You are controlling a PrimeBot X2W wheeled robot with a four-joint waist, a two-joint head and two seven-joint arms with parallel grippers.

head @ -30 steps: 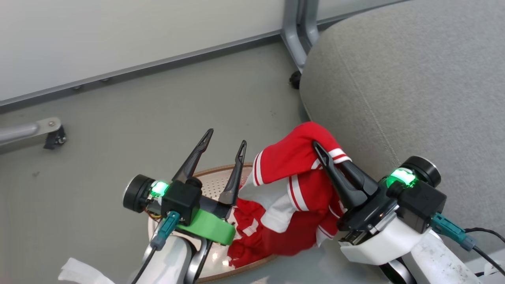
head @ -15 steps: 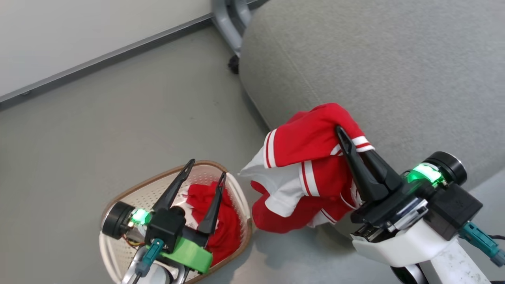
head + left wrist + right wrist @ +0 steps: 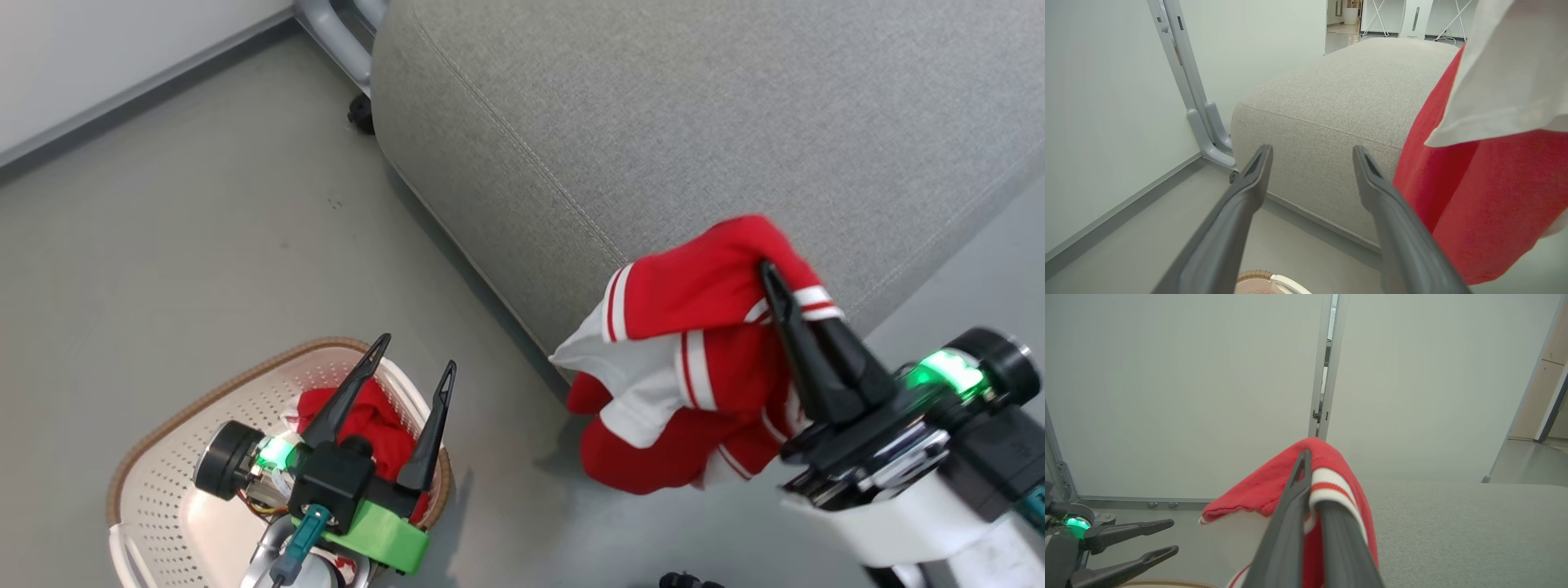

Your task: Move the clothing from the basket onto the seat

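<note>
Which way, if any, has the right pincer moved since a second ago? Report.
Yes. The right pincer, shut on the clothing, has swung rightward along the seat's front edge, away from its corner and the basket.

Left hand (image 3: 416,353), right hand (image 3: 769,271), 2 long dark fingers (image 3: 343,400) each, green lights (image 3: 939,371), white forearms (image 3: 898,523), teal plugs (image 3: 302,531), lime-green bracket (image 3: 384,539)

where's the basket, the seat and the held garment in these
basket (image 3: 180,465), head view, perforated inner wall
seat (image 3: 694,122), head view, top of the cushion
held garment (image 3: 694,286), head view, red upper fold
</note>
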